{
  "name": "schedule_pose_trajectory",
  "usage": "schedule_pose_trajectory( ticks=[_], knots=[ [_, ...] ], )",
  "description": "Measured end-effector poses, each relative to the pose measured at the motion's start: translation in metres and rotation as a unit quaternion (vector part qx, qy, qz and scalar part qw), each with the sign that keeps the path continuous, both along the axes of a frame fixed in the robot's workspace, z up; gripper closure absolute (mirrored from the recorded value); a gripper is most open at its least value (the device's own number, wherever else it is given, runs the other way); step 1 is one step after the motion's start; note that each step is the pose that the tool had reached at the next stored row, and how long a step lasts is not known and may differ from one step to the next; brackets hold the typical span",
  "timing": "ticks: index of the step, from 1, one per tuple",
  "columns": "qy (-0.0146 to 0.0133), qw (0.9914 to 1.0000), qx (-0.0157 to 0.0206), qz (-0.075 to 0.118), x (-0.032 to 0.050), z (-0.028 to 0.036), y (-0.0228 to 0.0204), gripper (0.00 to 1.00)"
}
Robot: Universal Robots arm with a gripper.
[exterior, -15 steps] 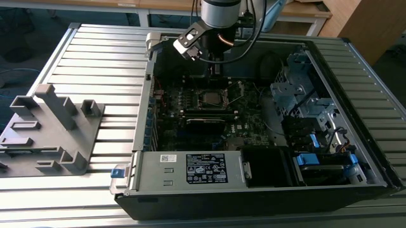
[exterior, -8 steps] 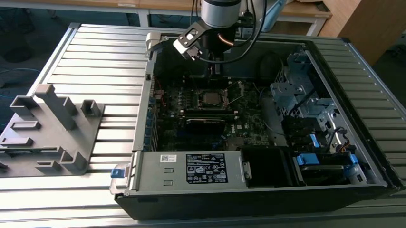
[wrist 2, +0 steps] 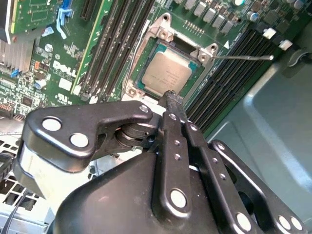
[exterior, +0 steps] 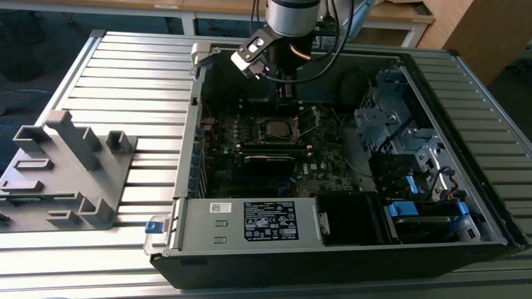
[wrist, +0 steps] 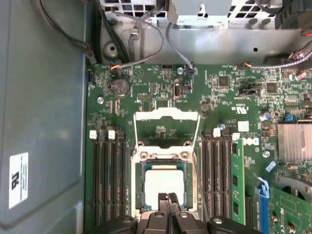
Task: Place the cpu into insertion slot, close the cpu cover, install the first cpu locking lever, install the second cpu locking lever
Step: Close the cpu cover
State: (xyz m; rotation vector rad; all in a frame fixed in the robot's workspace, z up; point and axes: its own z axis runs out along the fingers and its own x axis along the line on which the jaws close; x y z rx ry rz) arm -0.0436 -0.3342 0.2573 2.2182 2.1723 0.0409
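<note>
The cpu (wrist: 163, 181) lies flat in the insertion slot (wrist: 137, 187) of the green motherboard, its grey metal top facing up; it also shows in the second wrist view (wrist 2: 166, 73). The cpu cover (wrist: 165, 116) stands swung open on the far side of the socket. A thin locking lever (wrist 2: 243, 57) sticks out from one socket corner. My gripper (wrist: 168, 199) hovers over the cpu's edge, fingers pressed together and empty; its tip (wrist 2: 173, 95) is still well above the socket rim. In the exterior view the gripper (exterior: 287, 92) hangs inside the case above the socket (exterior: 277, 129).
Memory slots (wrist: 105, 180) flank the socket on both sides. A finned heat sink (wrist: 295, 141) and cables (wrist: 141, 29) are nearby. The labelled power supply box (exterior: 266, 221) fills the case's front; drive cages (exterior: 407, 143) stand at the exterior view's right. A grey fixture (exterior: 62, 168) rests on the slatted table.
</note>
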Motion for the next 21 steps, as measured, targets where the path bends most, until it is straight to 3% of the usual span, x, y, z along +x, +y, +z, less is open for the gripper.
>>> schedule_pose_trajectory(
  ticks=[21],
  knots=[
    [0.0000,1.00000,0.0000,0.000,0.0374,0.0000,0.0000,0.90]
  ],
)
